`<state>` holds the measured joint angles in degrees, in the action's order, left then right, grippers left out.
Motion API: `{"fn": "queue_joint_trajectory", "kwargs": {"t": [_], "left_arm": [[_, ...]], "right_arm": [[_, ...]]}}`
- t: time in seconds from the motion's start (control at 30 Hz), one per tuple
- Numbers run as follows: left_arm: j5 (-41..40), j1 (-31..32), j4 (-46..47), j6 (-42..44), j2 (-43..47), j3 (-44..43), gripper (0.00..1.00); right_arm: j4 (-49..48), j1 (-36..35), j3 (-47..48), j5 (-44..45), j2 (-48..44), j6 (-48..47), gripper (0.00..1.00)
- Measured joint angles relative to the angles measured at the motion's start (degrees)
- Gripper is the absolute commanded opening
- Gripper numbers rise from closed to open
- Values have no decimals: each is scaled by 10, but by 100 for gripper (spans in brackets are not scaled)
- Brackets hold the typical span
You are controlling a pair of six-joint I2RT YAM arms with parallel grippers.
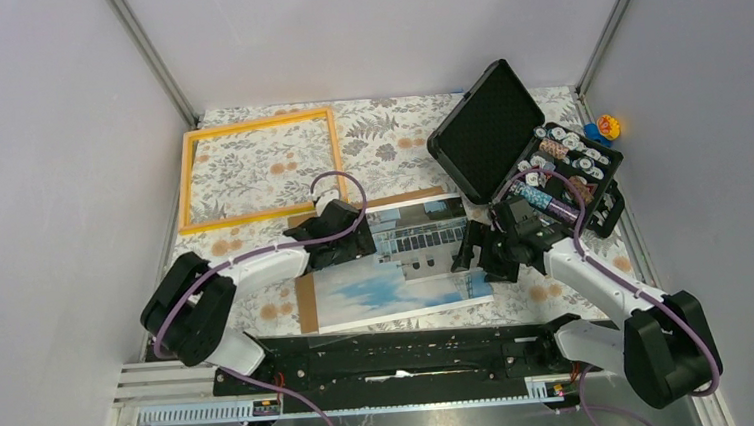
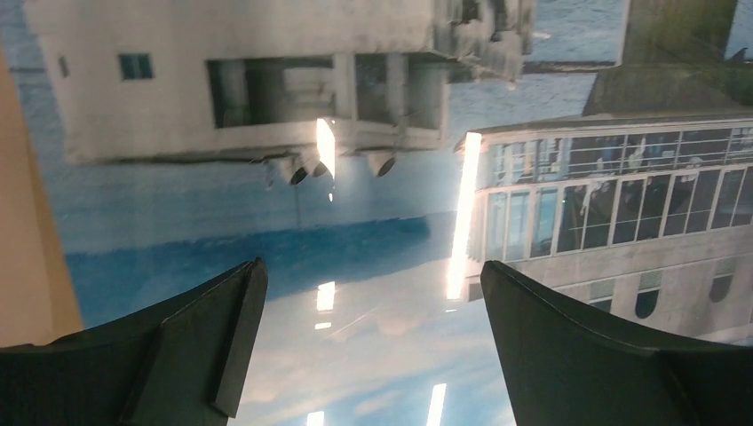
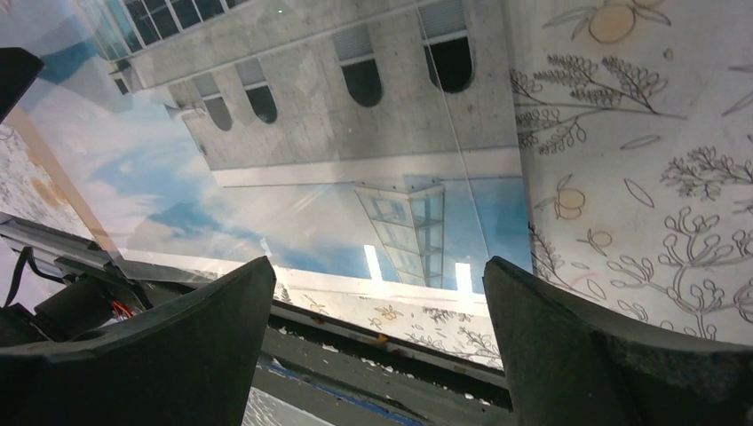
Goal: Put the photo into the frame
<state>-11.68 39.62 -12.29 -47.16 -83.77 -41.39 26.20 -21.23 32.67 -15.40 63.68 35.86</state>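
Floral tabletop (image 1: 388, 142): photo (image 1: 398, 282) centre, frame (image 1: 186, 176) upper left, close together. You're at pickup: left gripper (image 1: 360, 236) and right gripper (image 1: 468, 252) hang spread over its edges; pinch one next.

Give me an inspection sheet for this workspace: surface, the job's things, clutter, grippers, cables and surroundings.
Surface: floral tablecloth, flat.
Job's things: photo lies face up on a brown backing board, centre; frame lies empty at far left, close to the photo.
Clutter: open black case holding small items, far right; colourful toy beside it.
Grippers: left gripper open over the photo; right gripper open over the photo's right edge.
Cables: purple cables run along both arms.
Surroundings: plain grey walls on three sides.
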Motion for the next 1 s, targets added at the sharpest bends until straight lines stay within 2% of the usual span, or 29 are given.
{"fn": "queue_joint_trajectory", "kwargs": {"t": [0.2,0.33,0.5,0.6,0.77,1.0], "left_arm": [[9,0,-15,12,-16,-25,99],[1,0,-84,10,21,-26,99],[-48,-14,-193,-17,73,-30,99],[-53,-83,-232,-26,75,-29,99],[-15,-250,-200,-18,75,-1,99],[26,-269,-114,13,70,16,99]], "right_arm": [[-47,0,0,-17,16,-10,95],[-76,0,4,-39,35,-21,95],[-106,0,9,-49,75,-33,95],[-122,0,9,-51,96,-38,96],[-143,0,12,-58,121,-43,96],[-158,0,14,-63,126,-48,96]]}}
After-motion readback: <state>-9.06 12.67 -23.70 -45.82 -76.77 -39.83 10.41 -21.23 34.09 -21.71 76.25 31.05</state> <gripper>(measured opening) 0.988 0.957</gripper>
